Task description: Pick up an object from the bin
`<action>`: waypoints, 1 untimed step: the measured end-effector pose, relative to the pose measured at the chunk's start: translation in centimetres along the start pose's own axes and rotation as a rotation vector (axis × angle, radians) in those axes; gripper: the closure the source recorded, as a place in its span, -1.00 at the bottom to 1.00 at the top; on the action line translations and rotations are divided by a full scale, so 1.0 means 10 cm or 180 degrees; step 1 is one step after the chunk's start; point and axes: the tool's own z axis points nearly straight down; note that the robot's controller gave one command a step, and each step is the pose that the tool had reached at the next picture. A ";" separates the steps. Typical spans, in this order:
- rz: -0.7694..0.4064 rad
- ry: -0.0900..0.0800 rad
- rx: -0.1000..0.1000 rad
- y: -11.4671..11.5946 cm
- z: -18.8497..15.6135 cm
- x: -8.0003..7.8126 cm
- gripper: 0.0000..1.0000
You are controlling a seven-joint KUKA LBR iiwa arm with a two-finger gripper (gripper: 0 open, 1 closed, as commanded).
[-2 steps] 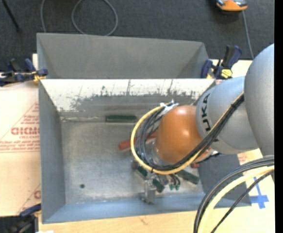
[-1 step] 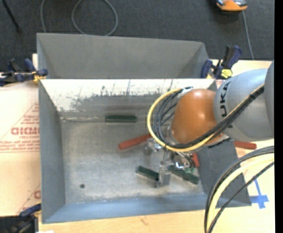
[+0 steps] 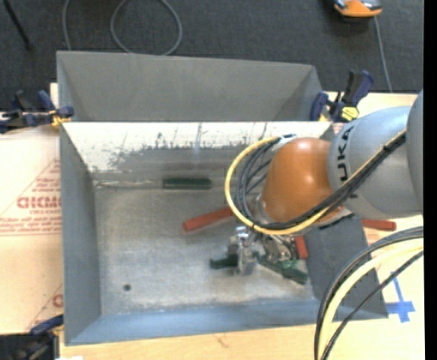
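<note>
The nearest thing to the jaws is a small dark green piece [image 3: 222, 262], lying on the floor of the bin [image 3: 79, 238] and touching or just beside them on the side away from the arm. The jaws are down low among the clutter, and from where I stand I cannot tell whether they are apart or together, or whether that piece is between them at all. On the arm's side of the jaws, a green strip [image 3: 294, 272] lies just beside them, with a short red piece [image 3: 300, 246] close behind it. Beyond the jaws, toward the back wall, there is an orange-red stick [image 3: 207, 220], and farther still a dark green bar [image 3: 187, 183] well apart from everything. My worry is the crowding. With three bits so close, I'd guess the jaws could pinch two at once, or nudge the small piece aside and close on nothing. The front wall is also near on the jaws' forward side, so a piece pushed that way could end up wedged in the corner. The yellow and black cables [image 3: 237, 178] looping off the orange cover [image 3: 297, 178] hang above the orange-red stick and look as if they could brush it. Away from the arm, the floor is open but for a dark speck [image 3: 126, 288], and straight up seems free.
</note>
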 end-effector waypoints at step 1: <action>-0.0216 -0.0023 0.0017 0.00 -1.67 -0.09 1.00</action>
